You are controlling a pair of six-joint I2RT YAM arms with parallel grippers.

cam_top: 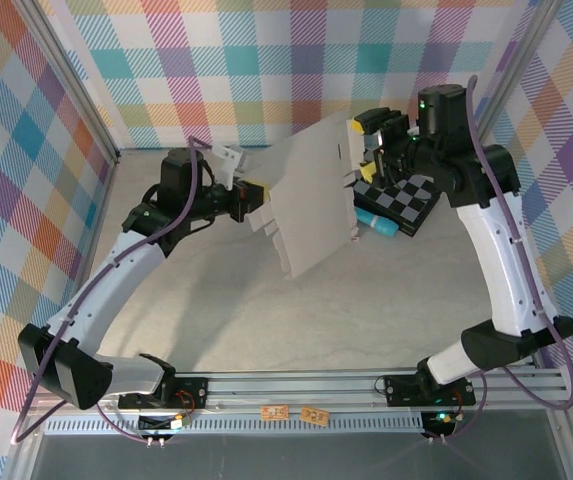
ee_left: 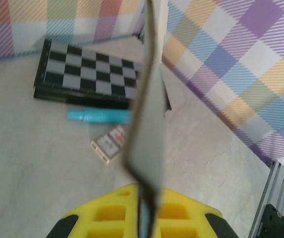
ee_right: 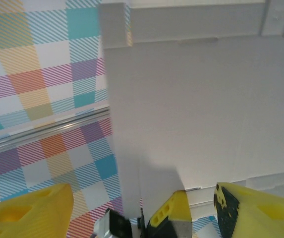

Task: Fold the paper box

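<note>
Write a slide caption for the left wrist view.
Paper box held edge-on in the shut left jaws, above a checkerboard, teal tube and small carton on the table.

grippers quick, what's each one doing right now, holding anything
Left gripper: closed on the edge of the grey-white die-cut cardboard paper box.
Right gripper: open, holding nothing.

Checkerboard (cam_top: 411, 203), black and grey, lies flat on the surface (cam_top: 316, 320), just right of the right end effector (cam_top: 368, 150) and well to the right of the left end effector (ee_left: 144, 203). Teal tube (ee_left: 99, 116) lies along the board's edge nearer the left end effector. Small printed packet (ee_left: 109, 144) lies closer again to it, apart from the tube. Plaid walls (cam_top: 216, 70) stand beyond both end effectors. Two orange tags (cam_top: 278, 411) sit by the rail (cam_top: 266, 385), well behind them.
</note>
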